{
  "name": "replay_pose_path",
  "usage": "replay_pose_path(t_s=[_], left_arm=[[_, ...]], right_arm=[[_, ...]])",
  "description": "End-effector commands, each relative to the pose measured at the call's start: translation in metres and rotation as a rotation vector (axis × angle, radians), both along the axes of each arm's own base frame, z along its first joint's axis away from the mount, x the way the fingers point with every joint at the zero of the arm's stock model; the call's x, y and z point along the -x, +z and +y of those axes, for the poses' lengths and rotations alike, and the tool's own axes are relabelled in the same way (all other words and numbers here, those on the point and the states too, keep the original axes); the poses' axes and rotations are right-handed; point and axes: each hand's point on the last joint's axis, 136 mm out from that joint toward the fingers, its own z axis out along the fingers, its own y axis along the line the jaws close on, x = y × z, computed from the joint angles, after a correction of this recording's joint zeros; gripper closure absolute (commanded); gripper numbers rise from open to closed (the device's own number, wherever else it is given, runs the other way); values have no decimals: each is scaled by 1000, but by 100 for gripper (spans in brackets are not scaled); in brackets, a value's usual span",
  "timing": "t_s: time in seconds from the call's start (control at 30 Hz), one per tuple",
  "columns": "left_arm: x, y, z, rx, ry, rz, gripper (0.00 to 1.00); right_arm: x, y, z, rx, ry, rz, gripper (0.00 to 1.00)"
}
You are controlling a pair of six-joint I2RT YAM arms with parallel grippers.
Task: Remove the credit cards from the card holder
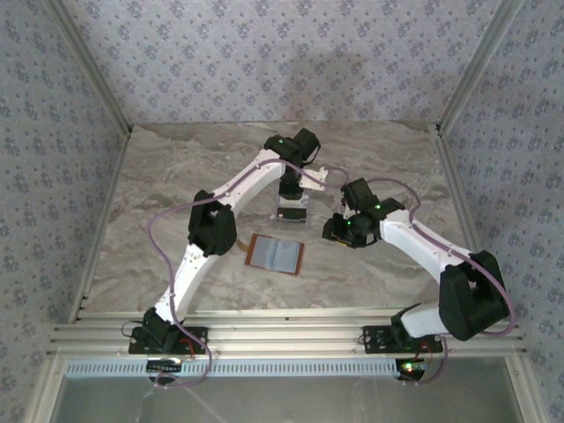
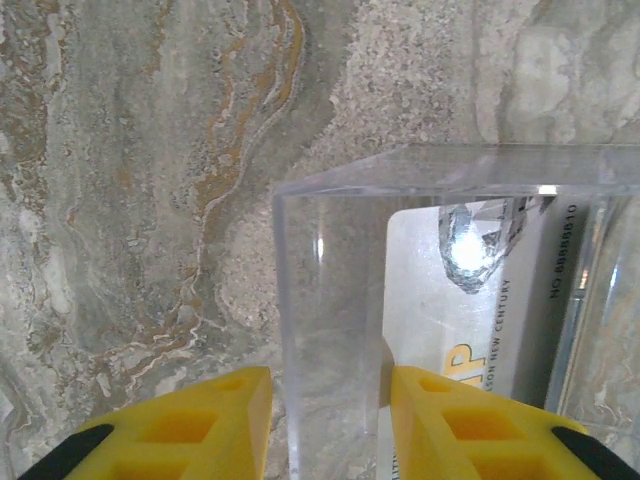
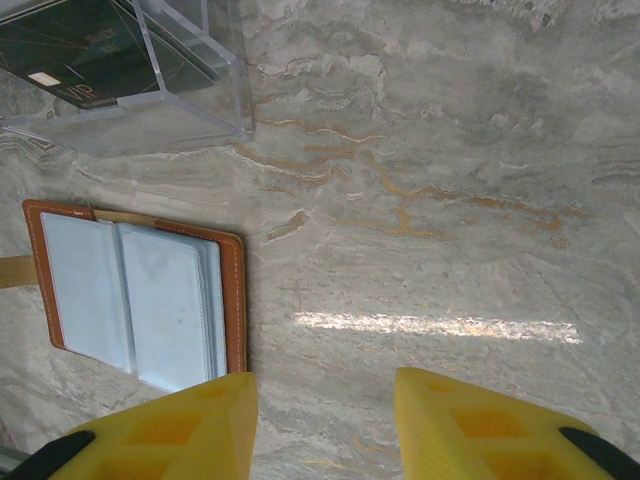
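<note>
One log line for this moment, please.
left gripper open over clear box | right gripper open, empty | card holder open | white card in box

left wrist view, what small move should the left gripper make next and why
Probably lift the left gripper straight up. Its jaws stand open astride the wall of the clear box, and the whitish card lies inside the box, not between them, so nothing seems left to hold there.

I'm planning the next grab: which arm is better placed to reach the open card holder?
Right, likely. The right gripper, open, hangs just beside the card holder; the left gripper is over the clear box holding a card.
</note>
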Motion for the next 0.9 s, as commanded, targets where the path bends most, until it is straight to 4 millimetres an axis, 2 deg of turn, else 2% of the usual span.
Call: replay_pose_path(t_s=[0.0, 0.17, 0.67, 0.87], left_arm=[[-7, 17, -6, 33, 13, -47, 63], [-5, 26, -8, 59, 20, -47, 63], [21, 56, 0, 127, 39, -13, 65], [27, 68, 5, 184, 139, -16, 67]], right_arm=[[0, 5, -1, -4, 9, 0, 58], [-1, 5, 0, -5, 7, -8, 58], [-6, 10, 2, -14, 3, -30, 58], [-5, 10, 6, -18, 10, -26, 58]])
